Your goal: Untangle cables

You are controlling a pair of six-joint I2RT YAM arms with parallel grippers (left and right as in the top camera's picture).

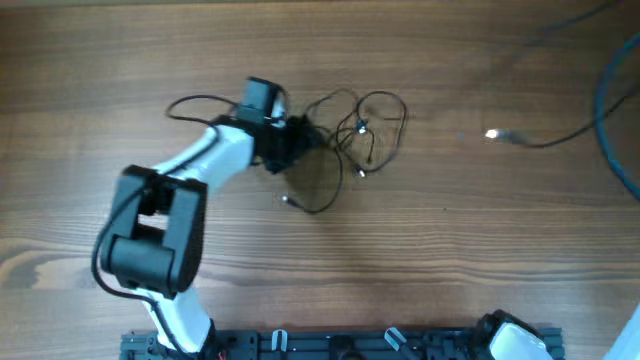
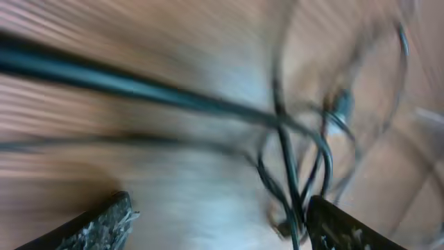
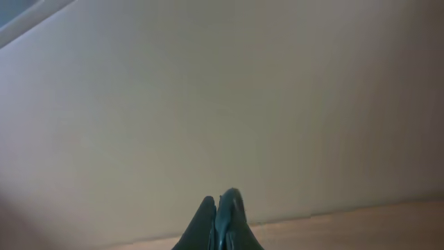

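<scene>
Black cables (image 1: pixel 358 126) lie tangled before the left claw (image 2: pixel 218 208), spread wide, empty; right claw (image 3: pixel 220 207) closed; blue cord (image 1: pixel 603 110) well apart.

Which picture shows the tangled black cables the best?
The overhead view: the cables show nearly whole, spread on the table. The left wrist view shows only a few blurred strands up close. The right wrist view shows none.

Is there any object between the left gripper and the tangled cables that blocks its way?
Nothing visible blocks it. The left gripper is at the cables, jaws open, strands running between them above the wooden table.
</scene>
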